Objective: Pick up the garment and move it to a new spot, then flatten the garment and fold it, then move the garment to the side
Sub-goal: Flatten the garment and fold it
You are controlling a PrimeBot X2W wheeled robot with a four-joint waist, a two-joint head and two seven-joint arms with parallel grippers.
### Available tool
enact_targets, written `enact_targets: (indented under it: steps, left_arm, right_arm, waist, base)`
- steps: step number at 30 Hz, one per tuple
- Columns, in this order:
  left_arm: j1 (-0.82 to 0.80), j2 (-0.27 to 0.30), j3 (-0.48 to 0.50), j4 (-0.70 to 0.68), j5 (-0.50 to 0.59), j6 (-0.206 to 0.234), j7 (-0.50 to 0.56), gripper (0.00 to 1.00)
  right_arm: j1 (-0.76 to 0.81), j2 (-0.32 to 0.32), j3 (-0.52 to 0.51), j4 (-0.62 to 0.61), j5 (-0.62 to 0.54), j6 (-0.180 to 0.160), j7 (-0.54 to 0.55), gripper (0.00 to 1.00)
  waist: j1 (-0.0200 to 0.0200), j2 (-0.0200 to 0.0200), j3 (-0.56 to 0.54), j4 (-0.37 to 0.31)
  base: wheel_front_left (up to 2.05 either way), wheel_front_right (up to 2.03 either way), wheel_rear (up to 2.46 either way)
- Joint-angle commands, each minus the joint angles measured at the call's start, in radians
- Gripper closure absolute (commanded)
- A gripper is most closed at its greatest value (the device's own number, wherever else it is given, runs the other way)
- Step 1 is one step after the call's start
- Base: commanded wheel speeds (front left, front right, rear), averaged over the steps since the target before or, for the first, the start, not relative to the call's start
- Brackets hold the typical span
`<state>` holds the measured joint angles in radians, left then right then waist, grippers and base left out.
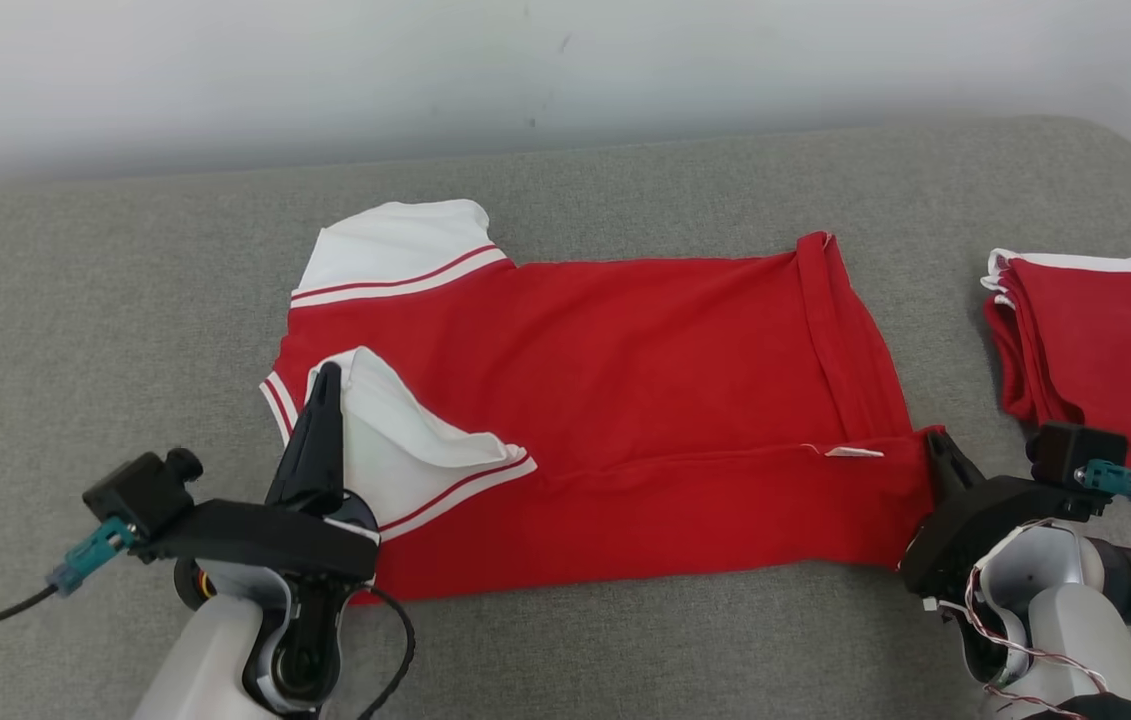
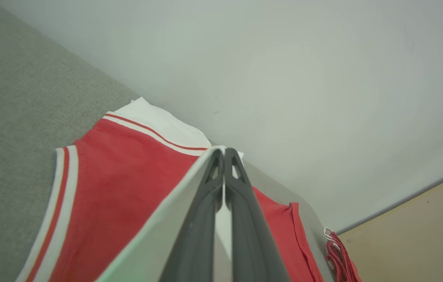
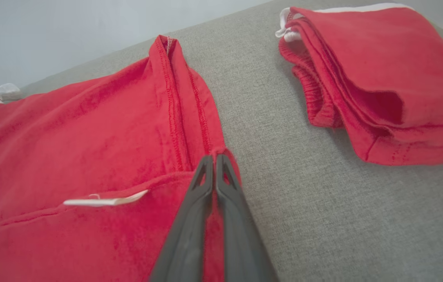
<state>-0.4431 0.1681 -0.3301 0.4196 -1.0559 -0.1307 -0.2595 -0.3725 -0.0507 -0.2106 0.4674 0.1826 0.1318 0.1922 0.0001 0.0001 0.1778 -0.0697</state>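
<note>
**DESK:** What are the grippers doing?

**OPERATOR:** My left gripper [image 1: 326, 372] is pressed together on the near white sleeve [image 1: 405, 450] of the garment [image 1: 625, 380], and it holds that flap up off the red body. My right gripper [image 1: 933, 440] pinches the near hem corner at the other end. The garment lies spread across the middle of the grey cushion [image 1: 125, 300], sleeves to my left, hem to my right.

**DESK:** What is hidden from you?

**OPERATOR:** In the head view, my left wrist covers the garment's near-left corner. Most of the right gripper sits behind its own mount. In the left wrist view, my fingers [image 2: 201, 223] and the raised white cloth block what lies under them.

**DESK:** Counts?

**OPERATOR:** One spread garment with two white sleeves, the far sleeve [image 1: 395, 250] lying flat. Each sleeve has a red stripe. One folded red pile [image 1: 1095, 340] sits well apart on my right, cut off by the frame edge. I cannot tell how many pieces are in it.

**DESK:** Any writing?

**OPERATOR:** One small white tag [image 3: 103, 201] near the hem, too small to read.
</note>
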Motion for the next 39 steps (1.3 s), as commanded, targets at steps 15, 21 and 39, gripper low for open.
enact_targets:
  steps: [15,21,39]
  left_arm:
    - [-0.112,0.016,-0.052,0.105,0.147,0.001,-0.005,0.63]
    - [-0.057,0.028,0.024,0.077,0.36,0.03,-0.005,0.0]
    - [0.226,0.072,0.016,0.124,0.556,0.113,0.106,0.0]
  right_arm:
    - [-0.042,0.001,-0.035,0.087,-0.037,-0.002,-0.033,0.0]
    - [-0.012,0.001,-0.036,0.071,-0.016,-0.002,-0.028,0.0]
    - [0.18,0.001,-0.102,-0.183,0.026,-0.002,0.131,0.0]
  waist:
    - [-0.0001,-0.0001,0.005,-0.001]
    - [-0.0001,-0.0001,-0.033,0.006]
    - [-0.0001,-0.0001,-0.133,0.001]
  base:
    - [0.0,0.0,0.0]
    - [0.0,0.0,0.0]
    - [0.0,0.0,0.0]
